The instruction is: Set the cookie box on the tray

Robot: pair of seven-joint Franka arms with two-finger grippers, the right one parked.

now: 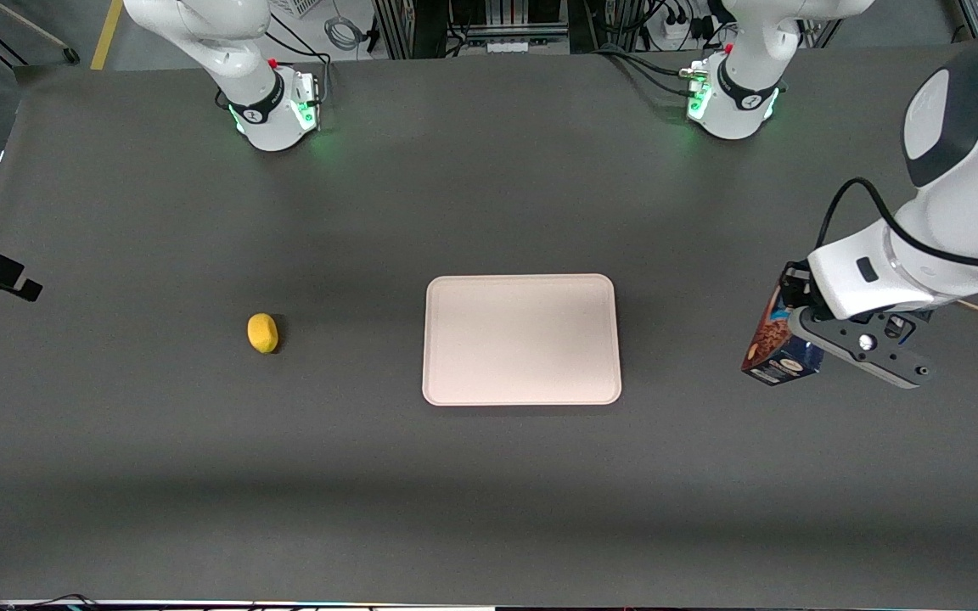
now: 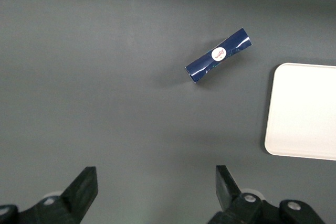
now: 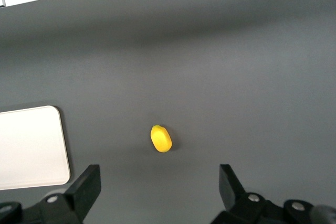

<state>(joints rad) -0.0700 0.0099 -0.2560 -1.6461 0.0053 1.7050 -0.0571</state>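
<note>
The cookie box (image 1: 776,344) is a narrow dark navy carton resting on the table toward the working arm's end, apart from the tray. In the left wrist view the cookie box (image 2: 219,55) shows its navy side with the round white-and-red emblem. The cream-pink tray (image 1: 523,339) lies flat mid-table with nothing on it, and one rounded end of the tray (image 2: 304,111) shows beside the box. My left gripper (image 2: 156,182) hangs open well above the table, with only bare tabletop between its fingers. From the front, the gripper (image 1: 797,299) partly covers the box.
A small yellow lemon-like object (image 1: 262,332) sits on the dark grey table toward the parked arm's end, well apart from the tray. It also appears in the right wrist view as the yellow object (image 3: 161,138), beside a corner of the tray (image 3: 29,145).
</note>
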